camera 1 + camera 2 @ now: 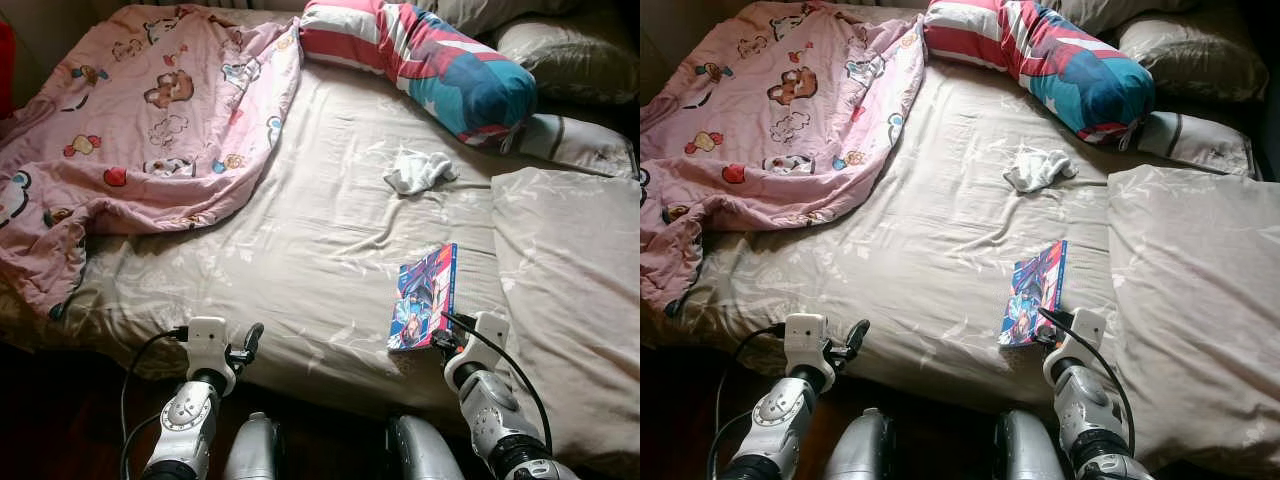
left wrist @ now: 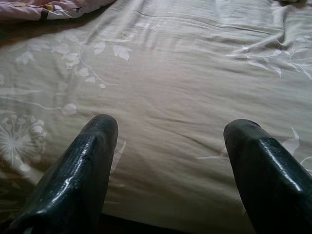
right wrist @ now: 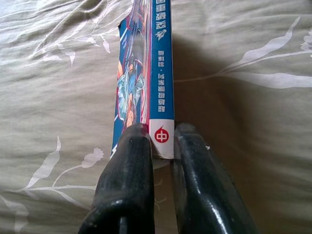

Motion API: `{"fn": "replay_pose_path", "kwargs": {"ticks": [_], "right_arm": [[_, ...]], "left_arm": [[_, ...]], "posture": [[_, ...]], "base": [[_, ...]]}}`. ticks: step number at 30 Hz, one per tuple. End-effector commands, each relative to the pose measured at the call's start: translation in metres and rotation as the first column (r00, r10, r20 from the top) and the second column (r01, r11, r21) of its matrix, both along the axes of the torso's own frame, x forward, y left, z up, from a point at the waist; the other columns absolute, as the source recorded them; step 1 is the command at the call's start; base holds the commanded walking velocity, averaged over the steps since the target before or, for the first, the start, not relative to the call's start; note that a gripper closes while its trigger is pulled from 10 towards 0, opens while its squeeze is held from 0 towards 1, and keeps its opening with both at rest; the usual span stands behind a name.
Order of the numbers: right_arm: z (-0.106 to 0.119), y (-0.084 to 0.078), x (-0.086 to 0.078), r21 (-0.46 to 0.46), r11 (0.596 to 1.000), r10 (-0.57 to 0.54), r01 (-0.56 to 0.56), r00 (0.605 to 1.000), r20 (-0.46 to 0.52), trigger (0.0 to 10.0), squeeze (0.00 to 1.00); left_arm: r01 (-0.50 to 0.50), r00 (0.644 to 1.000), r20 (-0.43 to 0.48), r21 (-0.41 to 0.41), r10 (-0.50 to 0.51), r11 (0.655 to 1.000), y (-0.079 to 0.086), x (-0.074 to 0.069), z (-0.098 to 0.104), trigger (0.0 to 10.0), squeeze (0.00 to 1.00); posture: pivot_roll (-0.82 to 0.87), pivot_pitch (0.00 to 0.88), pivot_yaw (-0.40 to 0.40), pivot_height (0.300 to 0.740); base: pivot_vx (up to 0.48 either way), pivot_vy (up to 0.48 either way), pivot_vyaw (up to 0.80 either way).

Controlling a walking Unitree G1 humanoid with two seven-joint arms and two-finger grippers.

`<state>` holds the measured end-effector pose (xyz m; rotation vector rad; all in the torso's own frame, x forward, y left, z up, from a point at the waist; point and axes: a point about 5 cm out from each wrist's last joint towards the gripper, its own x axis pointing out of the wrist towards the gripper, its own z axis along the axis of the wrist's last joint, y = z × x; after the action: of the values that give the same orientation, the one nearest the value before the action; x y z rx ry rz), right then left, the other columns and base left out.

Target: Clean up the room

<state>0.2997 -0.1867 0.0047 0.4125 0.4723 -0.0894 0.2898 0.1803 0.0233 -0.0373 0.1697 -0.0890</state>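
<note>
Head views: a bed (image 1: 300, 250) in a beige floral sheet. A pink cartoon blanket (image 1: 140, 130) lies bunched over its far left part. A striped red, white and teal bolster (image 1: 430, 55) sits at the head, with a white sock (image 1: 418, 170) on the sheet just below it. A beige pillow (image 1: 570, 300) covers the right side. The book (image 1: 424, 297) — colourful cover, blue spine — lies near the bed's front edge, just beside the pillow, with its near end tilted up off the sheet. The right gripper (image 1: 441, 340) is at that near end. The left gripper (image 1: 250, 345) hovers over the front edge, well apart from the book.

Left wrist view: the two black fingers (image 2: 87, 165) stand wide apart over bare sheet, nothing between them.

Right wrist view: the fingers (image 3: 129, 185) are clamped on the book's spine end (image 3: 158, 87) — one on each side, touching it.
</note>
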Motion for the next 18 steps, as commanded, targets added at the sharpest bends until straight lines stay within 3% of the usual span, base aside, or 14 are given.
{"fn": "replay_pose_path", "kwargs": {"ticks": [1, 2, 3, 4, 5, 11, 13, 18], "right_arm": [[-0.0011, -0.0047, -0.0023, -0.015, 1.000, -0.021, 0.021, 1.000, 0.006, 10.0, 0.08], [-0.0011, -0.0047, -0.0023, -0.015, 1.000, -0.021, 0.021, 1.000, 0.006, 10.0, 0.08], [-0.0006, -0.0050, -0.0020, -0.016, 1.000, -0.022, 0.022, 1.000, 0.009, 10.0, 0.58], [-0.0003, -0.0055, -0.0018, -0.019, 1.000, -0.024, 0.024, 1.000, 0.012, 10.0, 0.74], [0.0001, -0.0061, -0.0016, -0.021, 0.999, -0.027, 0.028, 1.000, 0.014, 10.0, 0.78], [0.0010, -0.0083, -0.0013, -0.032, 0.999, -0.042, 0.042, 0.999, 0.020, 10.0, 0.79], [0.0021, -0.0094, -0.0007, -0.042, 0.998, -0.047, 0.048, 0.998, 0.028, 10.0, 0.93], [0.0062, -0.0130, 0.0016, -0.070, 0.995, -0.065, 0.069, 0.996, 0.056, 10.0, 0.93]], "left_arm": [[0.000, 1.000, -0.020, 0.022, 0.000, 1.000, 0.0048, -0.0042, -0.0034, 10.0, 0.00], [0.000, 1.000, -0.020, 0.022, 0.000, 1.000, 0.0048, -0.0042, -0.0034, 10.0, 0.00], [0.001, 1.000, -0.019, 0.022, 0.000, 1.000, 0.0046, -0.0041, -0.0033, 10.0, 0.00], [0.001, 1.000, -0.019, 0.022, -0.001, 1.000, 0.0043, -0.0040, -0.0032, 10.0, 0.00], [0.002, 1.000, -0.020, 0.022, -0.001, 1.000, 0.0038, -0.0040, -0.0035, 10.0, 0.00], [0.002, 1.000, -0.022, 0.021, -0.002, 1.000, 0.0031, -0.0042, -0.0042, 10.0, 0.00], [0.003, 1.000, -0.022, 0.021, -0.002, 1.000, 0.0029, -0.0042, -0.0042, 10.0, 0.00], [0.004, 1.000, -0.024, 0.018, -0.004, 1.000, 0.0021, -0.0044, -0.0046, 10.0, 0.00]], "posture": [[0.01, 0.203, 0.058, 0.642], [0.01, 0.203, 0.058, 0.642], [0.01, 0.203, 0.057, 0.642], [0.01, 0.203, 0.058, 0.642], [0.01, 0.203, 0.058, 0.642], [0.01, 0.203, 0.058, 0.642], [0.01, 0.203, 0.058, 0.642], [0.01, 0.203, 0.058, 0.642]], "base": [[0.000, 0.000, 0.00], [0.000, 0.000, 0.00], [0.000, 0.000, 0.00], [0.000, 0.000, 0.00], [0.000, 0.000, 0.00], [0.000, 0.000, 0.00], [0.000, 0.000, 0.00], [0.000, 0.000, 0.00]]}}
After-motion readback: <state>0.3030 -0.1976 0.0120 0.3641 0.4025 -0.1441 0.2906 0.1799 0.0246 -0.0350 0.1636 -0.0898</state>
